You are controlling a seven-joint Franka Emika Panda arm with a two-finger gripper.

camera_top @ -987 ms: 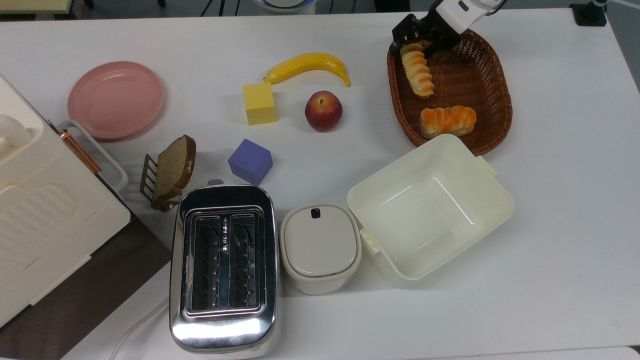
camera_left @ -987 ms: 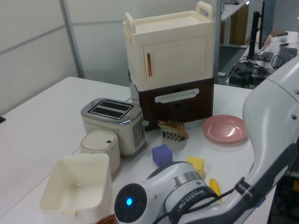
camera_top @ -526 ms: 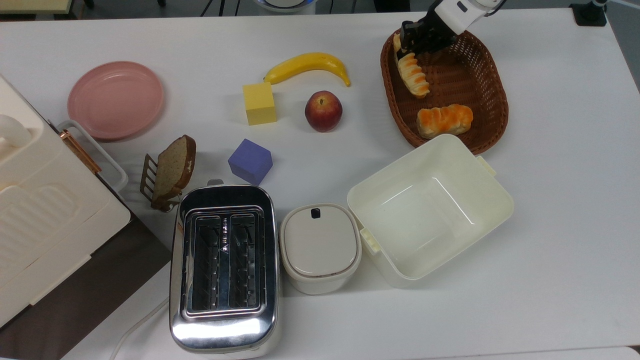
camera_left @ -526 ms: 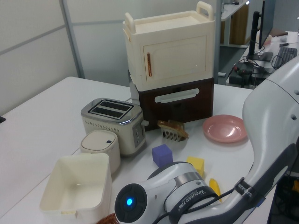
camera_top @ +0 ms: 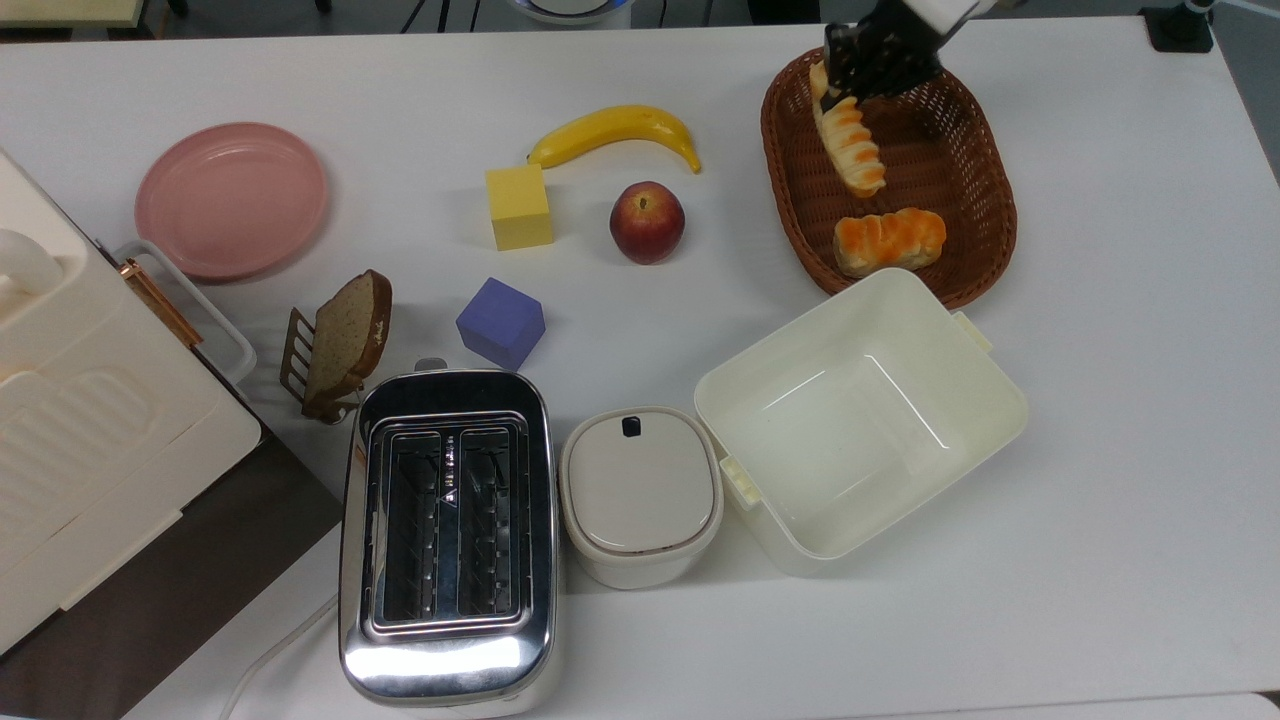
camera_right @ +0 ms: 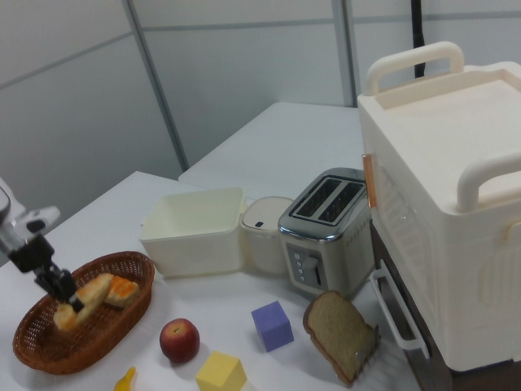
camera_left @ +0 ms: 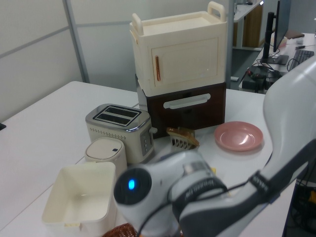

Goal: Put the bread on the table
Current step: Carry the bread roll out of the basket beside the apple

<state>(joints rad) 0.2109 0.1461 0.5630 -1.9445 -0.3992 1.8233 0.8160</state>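
So the bread [camera_top: 849,140] is seen gripped near its middle by the tool [camera_top: 868,62], clenched on it up at about 1 o'clock in the top view. The loaf is hung at a slant over the wicker basket [camera_top: 975,150], with one free end pointed down toward the shorter orange roll [camera_top: 889,240], which is left lying in the basket's 6 o'clock part. In the right view the bread [camera_right: 81,300] is tilted, pinched around the middle by the tool [camera_right: 63,292]; whether the low end is touching the basket floor can't be told.

A middle grip was probably picked because the basket wall is close along the loaf's side. The lift looks barely started, so the worktop [camera_top: 1120,480] hasn't been reached. Open worktop is seen near 3 o'clock of the basket; the banana [camera_top: 617,131] and apple [camera_top: 647,221] are parked at 9 o'clock
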